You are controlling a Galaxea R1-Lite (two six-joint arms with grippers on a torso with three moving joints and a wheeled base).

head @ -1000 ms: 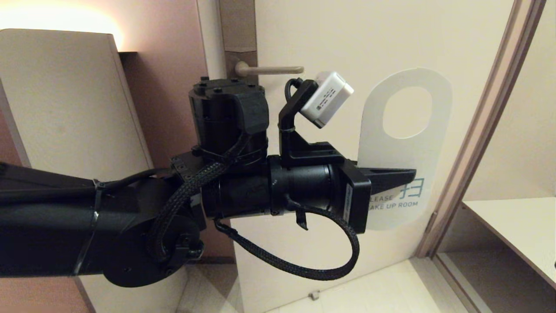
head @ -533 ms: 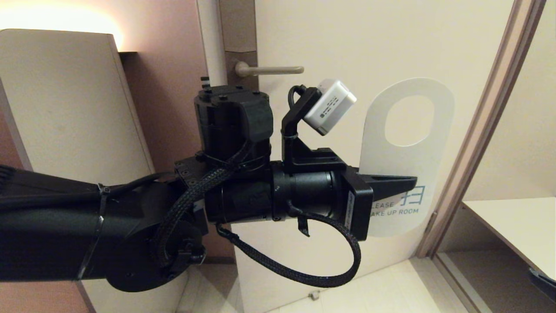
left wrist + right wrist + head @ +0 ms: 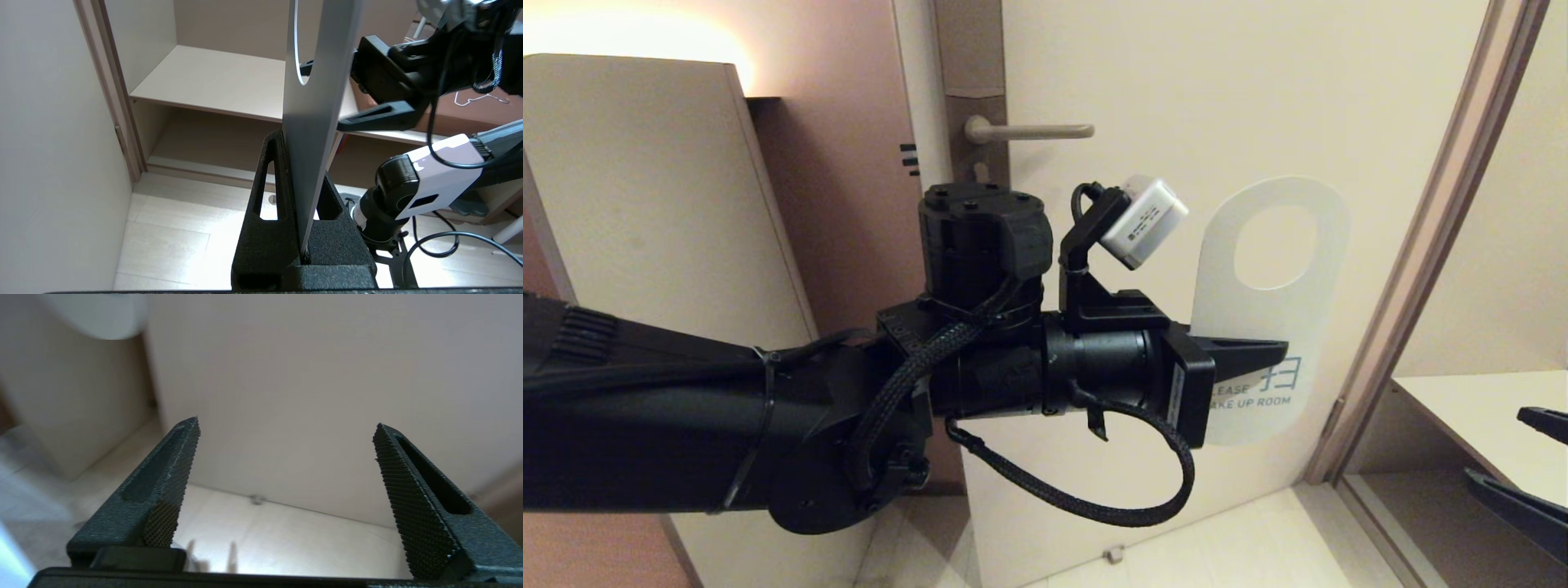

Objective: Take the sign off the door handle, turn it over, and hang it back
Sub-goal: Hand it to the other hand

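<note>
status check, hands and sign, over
Left hand shut on the sign, white side out, clear of the door handle. Right hand open, empty, low right. Nothing blocking the handle.

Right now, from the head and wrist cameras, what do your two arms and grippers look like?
The left arm is matte black with cylindrical joints, zip ties and a braided black cable looping under the wrist. A white boxy camera sits on a black bracket above the left gripper, whose fingers are black slotted wedges. The right gripper has matching black fingers with fine knurled pads.
</note>
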